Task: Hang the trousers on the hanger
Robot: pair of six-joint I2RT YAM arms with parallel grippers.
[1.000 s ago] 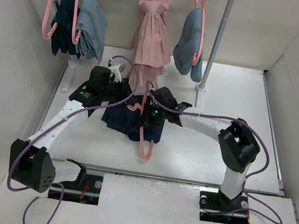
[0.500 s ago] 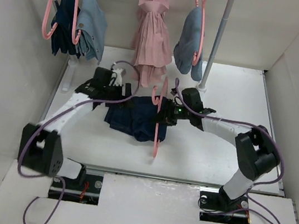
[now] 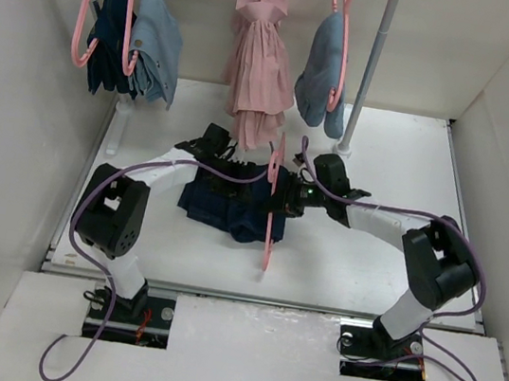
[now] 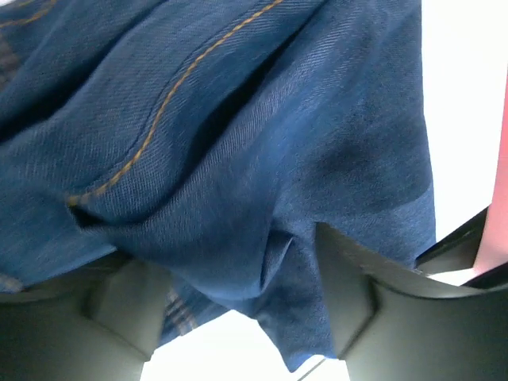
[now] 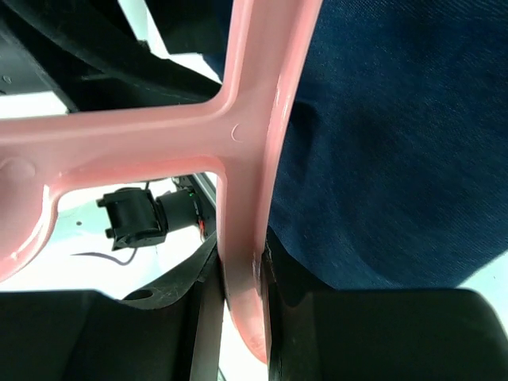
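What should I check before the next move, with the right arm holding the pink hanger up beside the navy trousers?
1. Right gripper holds the hanger: ok, its fingers clamp the bar.
2. Hanger raised on edge at the trousers: ok.
3. Left gripper grips the trousers: not ok, it is open and the cloth hangs loose between the spread fingers.
4. Trousers threaded over the hanger: not ok, they lie bunched on the table.
5. Which part of the trousers the left gripper has, waist or leg: cannot tell.
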